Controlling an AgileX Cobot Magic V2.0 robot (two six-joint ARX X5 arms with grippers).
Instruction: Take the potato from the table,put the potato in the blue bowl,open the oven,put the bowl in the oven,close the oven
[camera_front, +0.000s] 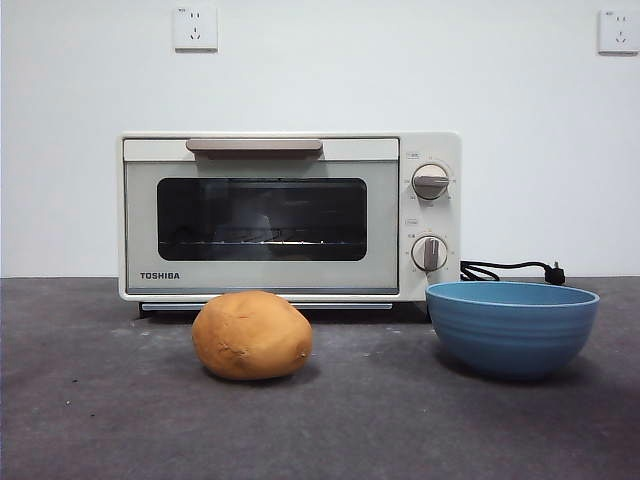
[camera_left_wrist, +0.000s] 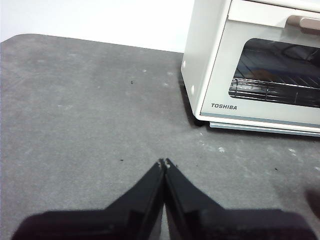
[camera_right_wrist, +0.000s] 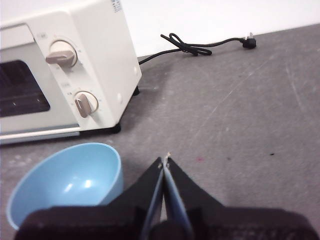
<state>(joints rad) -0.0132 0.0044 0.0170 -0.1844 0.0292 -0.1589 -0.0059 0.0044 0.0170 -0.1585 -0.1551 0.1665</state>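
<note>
Nothing started: potato (camera_front: 252, 335) on table (camera_front: 100, 400), my left gripper (camera_left_wrist: 164, 162) and right gripper (camera_right_wrist: 165, 161) both pinched together; next open, grab potato, bowl (camera_front: 512, 327) at its 3 o'clock

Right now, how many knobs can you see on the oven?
2, both on the oven's right panel: the upper knob beside the door's top, the lower knob directly beneath it. None look hidden.

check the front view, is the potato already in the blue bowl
No, the potato sits on the table, apart from the blue bowl.
</note>
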